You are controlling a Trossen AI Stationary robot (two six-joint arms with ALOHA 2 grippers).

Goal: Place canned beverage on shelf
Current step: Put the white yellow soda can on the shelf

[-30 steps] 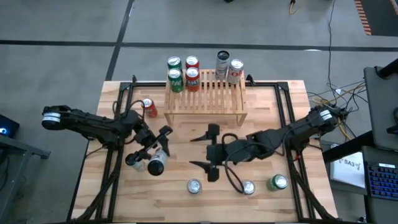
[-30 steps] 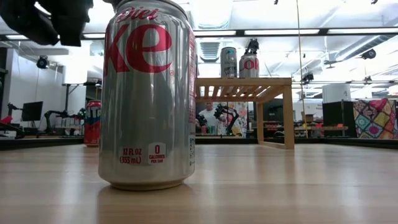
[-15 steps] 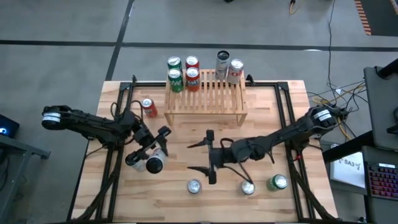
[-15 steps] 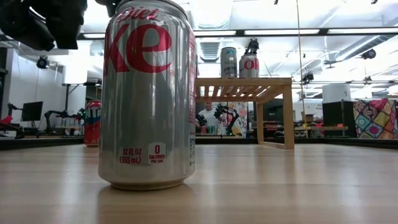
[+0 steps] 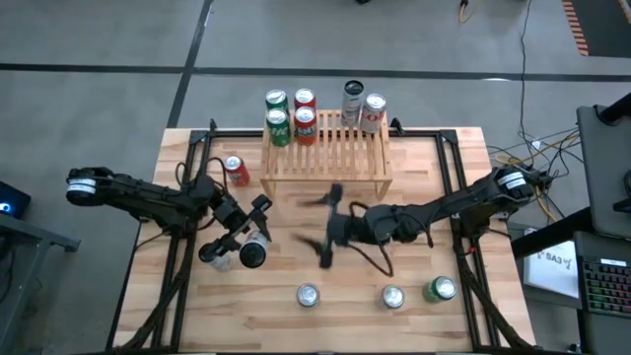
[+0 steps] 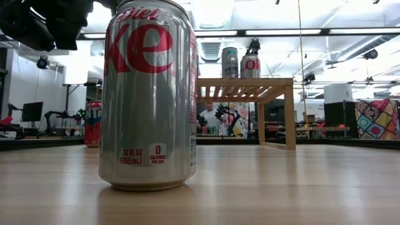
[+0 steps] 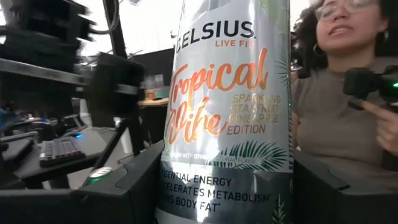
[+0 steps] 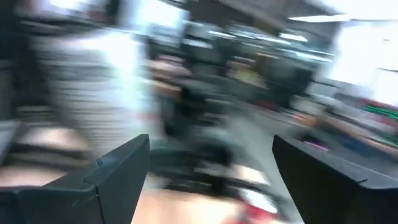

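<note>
Left tool (image 5: 248,240) grasps a tall Celsius can (image 7: 227,112) above the counter (image 5: 434,187), left of centre. Right tool (image 5: 328,225), released and empty, sits before the shelf (image 5: 326,156).

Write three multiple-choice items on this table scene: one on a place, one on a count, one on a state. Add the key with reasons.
1. Where does the lone red can stand?
A) on the wooden table, left of the light-wood slatted shelf
B) on top of the shelf
C) in the right tool

2. How many cans make up the row of cans at the table's near edge?
A) one
B) three
C) five

3. What is the left tool doing?
A) hanging open and empty
B) gripping a tall white Celsius can
C) pressing on the shelf

Key:
1 A: it stands on the boards beside the shelf's left end.
2 B: two silver tops and one green top show there.
3 B: the can fills the gap between its fingers.
</note>
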